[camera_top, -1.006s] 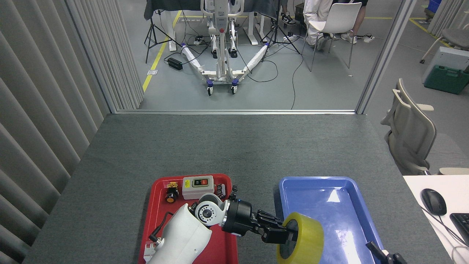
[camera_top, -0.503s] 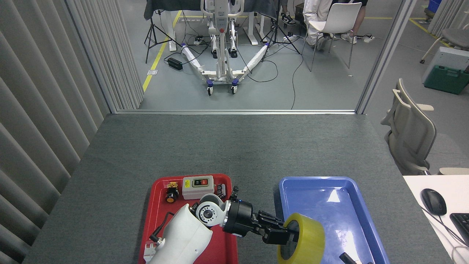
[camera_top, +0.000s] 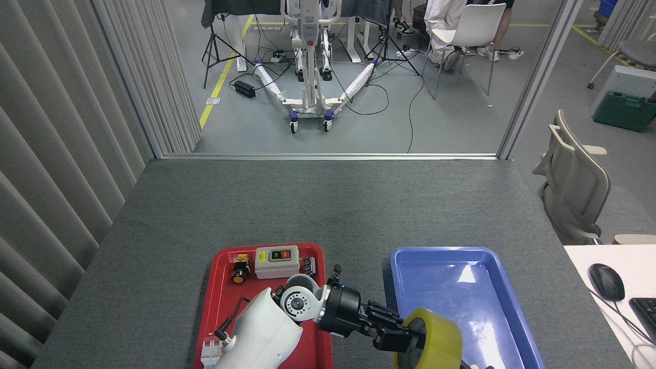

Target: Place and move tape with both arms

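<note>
At the bottom of the head view, the left arm with its white casing (camera_top: 261,333) enters from the lower left and reaches rightward across a red plastic tray (camera_top: 220,302), its round grey-and-white wrist joint (camera_top: 300,302) leading into the black fingered left gripper (camera_top: 405,338). The forearm lies low and nearly level, angled slightly down toward the right. The gripper's fingers are closed on the wide roll of translucent yellow packing tape (camera_top: 435,338); one finger seems to sit inside the dark core opening, pinching the roll's wall, though the exact contact is hard to see. The roll stands on edge with its open face turned toward the gripper, held at the near left corner of a shallow blue plastic tray (camera_top: 461,277); whether it touches the tray floor cannot be told, since its lower part is cut off by the frame edge.

On the far end of the red tray lie a grey switch box with coloured buttons (camera_top: 277,261), a small yellow-capped push button (camera_top: 238,269) and a small dark part (camera_top: 309,266). Both trays rest on a grey felt-covered table (camera_top: 328,205). The right gripper is not clearly in sight.
</note>
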Motion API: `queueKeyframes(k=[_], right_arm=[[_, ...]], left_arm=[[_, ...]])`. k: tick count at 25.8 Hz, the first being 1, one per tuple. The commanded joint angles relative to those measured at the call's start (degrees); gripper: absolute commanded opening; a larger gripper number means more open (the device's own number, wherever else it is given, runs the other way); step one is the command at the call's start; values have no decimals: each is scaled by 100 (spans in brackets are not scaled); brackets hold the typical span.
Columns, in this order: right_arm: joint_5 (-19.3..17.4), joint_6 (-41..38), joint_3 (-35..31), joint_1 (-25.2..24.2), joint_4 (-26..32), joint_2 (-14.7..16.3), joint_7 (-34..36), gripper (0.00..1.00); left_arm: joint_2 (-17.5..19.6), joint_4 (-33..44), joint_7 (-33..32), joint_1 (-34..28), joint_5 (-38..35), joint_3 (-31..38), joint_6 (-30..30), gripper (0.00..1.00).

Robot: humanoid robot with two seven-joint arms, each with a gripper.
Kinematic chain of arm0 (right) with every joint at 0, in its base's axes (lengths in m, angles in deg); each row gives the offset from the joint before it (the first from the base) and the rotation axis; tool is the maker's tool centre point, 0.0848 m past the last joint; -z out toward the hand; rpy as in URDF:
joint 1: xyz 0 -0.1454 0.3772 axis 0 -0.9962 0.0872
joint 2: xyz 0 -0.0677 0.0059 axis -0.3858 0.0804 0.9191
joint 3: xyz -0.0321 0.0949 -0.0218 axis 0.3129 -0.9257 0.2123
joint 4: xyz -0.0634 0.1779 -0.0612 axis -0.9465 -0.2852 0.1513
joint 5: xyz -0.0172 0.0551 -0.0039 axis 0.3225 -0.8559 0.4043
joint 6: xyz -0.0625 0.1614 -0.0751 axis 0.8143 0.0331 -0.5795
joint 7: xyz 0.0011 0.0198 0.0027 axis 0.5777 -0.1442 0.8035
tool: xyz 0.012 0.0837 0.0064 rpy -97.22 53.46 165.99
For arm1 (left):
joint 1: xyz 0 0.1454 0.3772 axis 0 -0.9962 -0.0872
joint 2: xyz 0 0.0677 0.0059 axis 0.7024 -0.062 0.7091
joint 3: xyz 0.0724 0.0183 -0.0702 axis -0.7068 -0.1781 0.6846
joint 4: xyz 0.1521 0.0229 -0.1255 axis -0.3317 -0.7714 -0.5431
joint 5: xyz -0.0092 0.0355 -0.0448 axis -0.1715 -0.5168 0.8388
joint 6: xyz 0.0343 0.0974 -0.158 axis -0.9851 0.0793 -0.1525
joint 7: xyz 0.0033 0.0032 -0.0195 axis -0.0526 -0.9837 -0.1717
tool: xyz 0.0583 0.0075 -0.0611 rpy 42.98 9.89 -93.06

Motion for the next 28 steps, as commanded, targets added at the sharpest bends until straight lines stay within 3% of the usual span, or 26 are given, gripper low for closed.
queueKeyframes(k=[1, 5, 9, 12, 16, 17, 20, 21, 28], right_arm=[[16, 1, 119, 102, 0, -71, -21, 96], [112, 1, 215, 120, 0, -89, -83, 89], [156, 1, 277, 111, 0, -97, -83, 62], [165, 1, 277, 111, -9, -97, -83, 46], [156, 1, 268, 111, -9, -97, -83, 30], [156, 1, 268, 111, -9, -97, -91, 28], [165, 1, 251, 102, -9, -89, -100, 18], [156, 1, 233, 102, -9, -97, -100, 16], [156, 1, 48, 76, -9, -106, -267, 1]], left_arm=[[-1, 4, 2, -14, -2, -84, -1, 0], [-1, -4, 2, -14, -2, -119, -1, 0], [7, -13, 11, -146, 16, -110, -1, 0], [16, -4, 11, -216, 34, -84, -1, 0], [16, 22, 11, -234, 130, -75, -1, 29], [25, 22, 11, -234, 130, -66, -1, 41], [7, 31, 20, -234, 157, 188, -1, 89], [7, 31, 29, -234, 209, 347, -1, 100], [95, 75, 29, -313, 297, 1410, -1, 100]])
